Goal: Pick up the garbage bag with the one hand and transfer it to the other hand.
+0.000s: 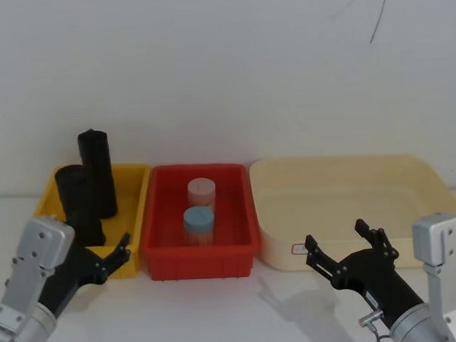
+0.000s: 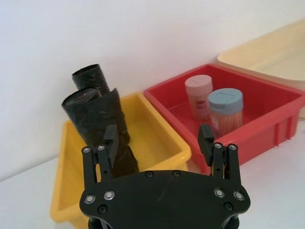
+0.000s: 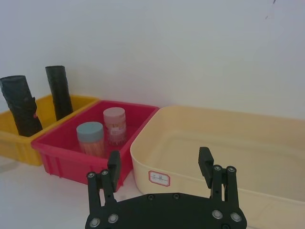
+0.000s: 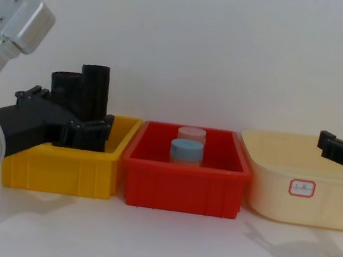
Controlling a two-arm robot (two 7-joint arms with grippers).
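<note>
**Left gripper spread open at the yellow bin**

Left gripper (image 2: pixel 158 139), fingers spread and holding nothing, hovers at the near right corner of the yellow bin (image 4: pixel 61 172). The right gripper (image 3: pixel 159 160), also spread, hangs well to the right of that bin. The table (image 1: pixel 219 308) is white, with a plain white wall (image 1: pixel 208 66) behind. The garbage bag (image 1: pixel 79 204), a wrinkled, slightly shiny black roll, stands in the yellow bin in front of a taller roll (image 1: pixel 98 169). That makes two rolls and three bins: the red bin (image 4: pixel 183 186) sits beside the yellow bin and the cream bin (image 4: pixel 276 190) beyond. Two jars stand in the red bin, a pink-lidded jar (image 1: pixel 202 191) and a blue-lidded jar (image 1: pixel 199 221).
</note>
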